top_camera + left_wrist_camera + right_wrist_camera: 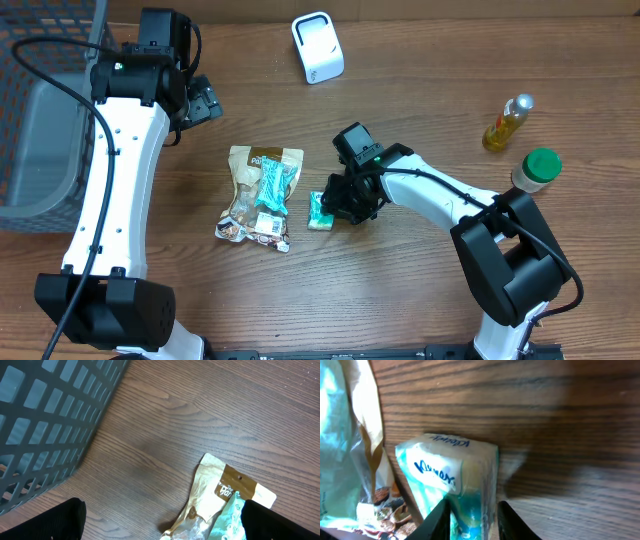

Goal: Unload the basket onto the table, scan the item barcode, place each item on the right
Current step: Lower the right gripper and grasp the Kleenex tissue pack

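A small Kleenex tissue pack (445, 467) lies on the wooden table, just right of a tan snack bag (245, 165). My right gripper (472, 515) is opening at the near end of the pack, one black finger on each side. From overhead that gripper (337, 203) sits low at the pack's (319, 211) right edge. A white barcode scanner (318, 47) stands at the back of the table. My left gripper (165, 522) hangs open above the table beside the snack bag (210, 490), holding nothing.
A teal packet (272, 185) lies on top of the snack bag. A grey mesh basket (40, 110) stands at the left edge. An oil bottle (507, 122) and a green-capped jar (535, 168) stand at the right.
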Available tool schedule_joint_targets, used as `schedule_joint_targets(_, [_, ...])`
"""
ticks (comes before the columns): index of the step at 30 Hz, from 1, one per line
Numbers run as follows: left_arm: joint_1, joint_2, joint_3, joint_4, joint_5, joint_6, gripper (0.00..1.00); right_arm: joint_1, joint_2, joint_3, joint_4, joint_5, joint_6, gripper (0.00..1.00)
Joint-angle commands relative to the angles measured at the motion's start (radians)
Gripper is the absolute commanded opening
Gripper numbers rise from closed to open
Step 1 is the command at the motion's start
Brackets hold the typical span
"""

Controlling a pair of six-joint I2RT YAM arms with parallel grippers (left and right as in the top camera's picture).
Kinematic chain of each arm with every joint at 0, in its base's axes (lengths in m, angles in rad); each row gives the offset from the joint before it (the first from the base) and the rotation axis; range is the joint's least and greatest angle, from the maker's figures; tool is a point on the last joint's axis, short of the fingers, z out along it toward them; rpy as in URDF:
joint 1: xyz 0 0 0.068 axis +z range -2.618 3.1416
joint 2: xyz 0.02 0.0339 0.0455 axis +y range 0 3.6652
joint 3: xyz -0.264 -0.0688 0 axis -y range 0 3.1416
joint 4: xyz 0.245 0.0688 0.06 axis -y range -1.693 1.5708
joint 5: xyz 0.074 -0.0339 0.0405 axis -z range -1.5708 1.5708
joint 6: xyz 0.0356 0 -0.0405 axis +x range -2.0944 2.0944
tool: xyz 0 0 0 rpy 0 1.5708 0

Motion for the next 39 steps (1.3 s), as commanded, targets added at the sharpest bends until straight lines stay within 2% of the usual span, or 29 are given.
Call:
schedule_joint_targets(1, [-0.008, -0.013, 0.019, 0.001, -0.014, 0.019, 0.99, 0.002, -0.006, 0.026, 0.004, -0.058, 0.004, 0.30])
schedule_joint_targets(21, [-0.008, -0.013, 0.019, 0.002, -0.013, 0.019, 0.99, 0.020, -0.005, -0.023, 0.034, 0.024, 0.000, 0.29])
schedule_joint_targets(26, [-0.008, -0.013, 0.019, 0.002, -0.014, 0.019, 1.00, 0.027, -0.005, -0.029, 0.028, 0.065, 0.000, 0.16])
schedule_joint_targets(28, [-0.007, -0.013, 0.019, 0.002, -0.014, 0.019, 0.99, 0.020, -0.005, -0.029, 0.026, 0.057, -0.001, 0.04])
schedule_joint_targets(29, [-0.007, -0.013, 0.019, 0.001, -0.014, 0.019, 1.00, 0.015, -0.005, -0.029, 0.019, 0.054, -0.004, 0.04])
schedule_joint_targets(32, [-0.008, -0.013, 0.019, 0.001, -0.014, 0.019, 1.00, -0.040, -0.021, -0.014, -0.018, -0.100, -0.136, 0.04])
schedule_joint_targets(39, [-0.006, -0.013, 0.019, 0.001, -0.014, 0.019, 1.00, -0.223, -0.140, -0.013, -0.086, -0.666, -0.525, 0.04])
